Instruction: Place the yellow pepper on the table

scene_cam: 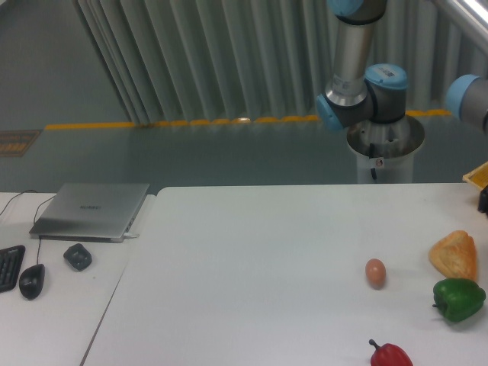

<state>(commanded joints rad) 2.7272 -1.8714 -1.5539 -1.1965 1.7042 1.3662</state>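
The white table (259,259) fills the middle and right of the camera view. No yellow pepper shows in this frame. Only a dark sliver of my gripper (484,200) remains at the right edge, above the table's far right side; its fingers are cut off by the frame, so their state is hidden. A yellow corner (476,174) of some object pokes in just above that sliver. The arm's grey and blue joints (366,91) hang behind the table's back edge.
On the table's right part lie a brown egg (375,272), an orange-yellow wedge-shaped item (455,255), a green pepper (458,298) and a red pepper (390,355). The left desk holds a grey laptop (93,210), a mouse (31,280) and a small dark object (77,256).
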